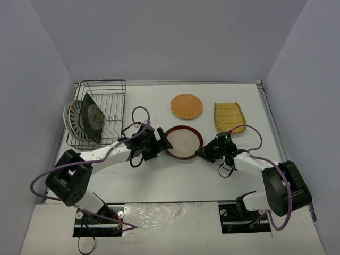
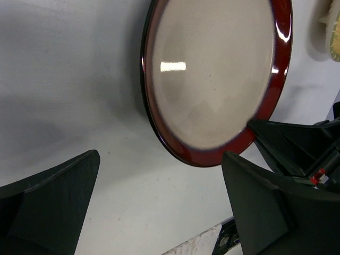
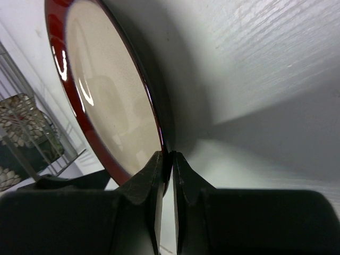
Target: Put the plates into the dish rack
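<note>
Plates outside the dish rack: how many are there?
3: orange plate far centre; yellow-green plate right of it; red-rimmed plate nearer, its rim pinched by the right tool. None looks hidden.

White table (image 1: pixel 223 175) — bearing a black wire dish rack (image 1: pixel 109 101) at far left, an orange round plate (image 1: pixel 186 106) and a yellow-green striped plate (image 1: pixel 229 117) side by side, apart — and a red-rimmed cream plate (image 1: pixel 182 142) tilted at centre.

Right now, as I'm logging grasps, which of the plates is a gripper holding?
The dark-red-rimmed cream round plate: the right gripper pinches its rim. The orange plate and striped oblong plate lie ungripped.
</note>
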You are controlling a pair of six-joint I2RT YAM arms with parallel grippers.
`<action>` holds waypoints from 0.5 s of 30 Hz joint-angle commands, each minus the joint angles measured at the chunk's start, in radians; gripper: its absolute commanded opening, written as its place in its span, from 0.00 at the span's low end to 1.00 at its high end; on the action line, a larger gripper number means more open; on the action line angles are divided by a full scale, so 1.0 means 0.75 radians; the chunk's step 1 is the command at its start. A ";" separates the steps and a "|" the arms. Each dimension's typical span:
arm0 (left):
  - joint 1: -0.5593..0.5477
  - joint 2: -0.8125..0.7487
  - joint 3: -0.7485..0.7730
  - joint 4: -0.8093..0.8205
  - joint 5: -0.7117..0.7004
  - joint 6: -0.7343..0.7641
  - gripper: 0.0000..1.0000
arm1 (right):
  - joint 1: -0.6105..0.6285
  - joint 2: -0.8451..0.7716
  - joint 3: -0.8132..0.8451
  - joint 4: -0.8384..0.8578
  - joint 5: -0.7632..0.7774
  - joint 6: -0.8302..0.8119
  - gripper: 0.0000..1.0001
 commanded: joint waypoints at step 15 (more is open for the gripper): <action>-0.004 0.128 0.081 0.244 0.018 -0.217 0.97 | 0.000 -0.169 -0.061 0.374 -0.145 0.340 0.00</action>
